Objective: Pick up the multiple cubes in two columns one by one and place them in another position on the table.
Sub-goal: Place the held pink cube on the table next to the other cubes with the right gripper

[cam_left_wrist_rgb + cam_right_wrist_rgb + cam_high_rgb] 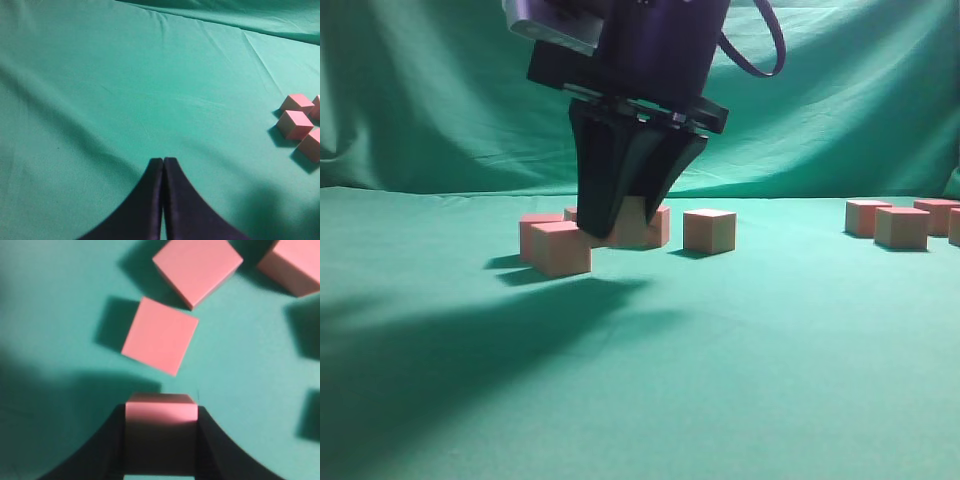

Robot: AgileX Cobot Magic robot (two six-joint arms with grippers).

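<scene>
The right gripper (161,440) clamps one cube (161,407) between its jaws, with a second cube (160,335) at 12 o'clock on the table (60,300).

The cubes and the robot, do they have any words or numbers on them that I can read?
None: no view shows any text.
The cubes show plain pink faces, with no letters or numbers.
The right gripper, shut on a cube, is plain black.
The left gripper is plain black too.
The table is bare green cloth with no label.
</scene>
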